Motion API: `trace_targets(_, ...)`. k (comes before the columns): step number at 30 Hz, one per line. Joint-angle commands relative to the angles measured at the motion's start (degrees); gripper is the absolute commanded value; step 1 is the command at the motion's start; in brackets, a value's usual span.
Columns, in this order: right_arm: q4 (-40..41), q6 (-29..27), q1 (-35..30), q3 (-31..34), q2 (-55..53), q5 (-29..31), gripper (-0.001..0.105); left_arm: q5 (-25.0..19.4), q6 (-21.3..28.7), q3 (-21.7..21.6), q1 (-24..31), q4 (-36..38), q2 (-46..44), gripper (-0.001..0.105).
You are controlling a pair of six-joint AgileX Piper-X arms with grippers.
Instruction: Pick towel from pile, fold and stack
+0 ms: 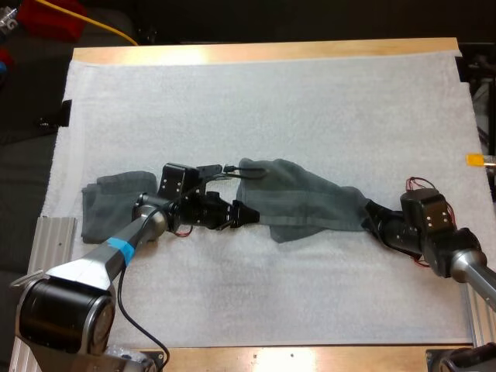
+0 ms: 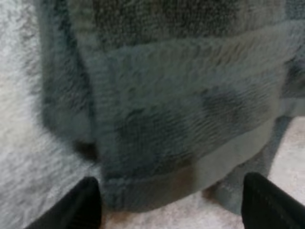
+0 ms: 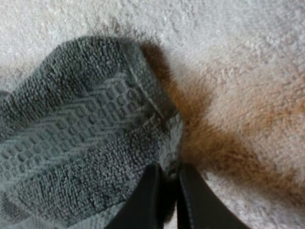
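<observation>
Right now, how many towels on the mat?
2. Spread towel at the mat centre, corner pinched in the right hand. Left towel at the mat's left, partly behind the left arm; it may hide more.

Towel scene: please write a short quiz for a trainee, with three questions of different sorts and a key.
1. True or false: the right gripper is shut on a corner of the stretched towel.
2. Choose one. The fingers of the left gripper are: A) apart, at the stretched towel's hemmed edge; B) shut on a red cube; C) touching each other, shut on nothing.
3. Short answer: how many towels lie on the white mat in the high view?

Key: 1 true. 2 A. 3 two: the stretched towel and a second towel beside the left arm.
</observation>
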Motion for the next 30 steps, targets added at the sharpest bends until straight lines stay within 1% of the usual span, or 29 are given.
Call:
trace_targets(1, 0.22, -0.74, -0.03, 0.00, -0.48, 0.35, 0.000, 1.63, -0.67, -0.41, -0.29, 0.33, 0.01, 0.061)
trace_targets(3, 0.22, -0.74, -0.03, 0.00, -0.48, 0.35, 0.000, 3.00, -1.60, -0.50, -0.29, 0.33, 0.28, 0.061)
trace_targets(6, 0.22, -0.74, -0.03, 0.00, -0.48, 0.15, 0.000, 3.57, -2.63, -0.92, -0.29, 0.30, 0.60, 0.061)
trace_targets(9, 0.22, -0.74, -0.03, 0.00, -0.48, -0.09, 0.000, 4.63, -4.88, -1.14, -0.29, 0.36, 0.92, 0.061)
trace_targets(10, 0.22, -0.74, -0.03, 0.00, -0.48, -0.08, 0.000, 5.59, -5.59, -1.13, -0.29, 0.35, 1.02, 0.061)
trace_targets(12, 0.22, -0.74, -0.03, 0.00, -0.48, -0.07, 0.000, 6.15, -5.92, -1.13, -0.48, 0.35, 1.02, 0.061)
trace_targets(15, -0.02, -0.74, -0.03, 0.00, -0.48, -0.07, 0.000, 4.72, -6.27, -1.21, -1.28, 0.35, 1.02, 0.061)
trace_targets(18, -0.31, -0.74, -0.03, 0.00, -0.48, -0.07, 0.000, 2.54, -8.34, -1.72, -2.76, 0.17, 1.14, 0.060)
trace_targets(22, -0.30, -0.74, -0.03, 0.00, -0.48, -0.07, 0.000, -1.12, -8.40, -2.83, -5.27, 0.22, 1.64, 0.051)
trace_targets(23, -0.30, -0.74, -0.03, 0.00, -0.48, -0.07, 0.000, -1.51, -8.40, -2.97, -5.64, 0.22, 1.79, 0.048)
trace_targets(25, -0.30, -0.74, -0.03, 0.00, -0.48, -0.07, 0.000, -1.59, -8.40, -3.22, -5.95, 0.36, 1.87, 0.045)
trace_targets(30, -0.30, -0.74, -0.03, 0.00, -0.48, -0.07, 0.000, -1.59, -8.40, -3.22, -5.93, 0.36, 1.86, 0.044)
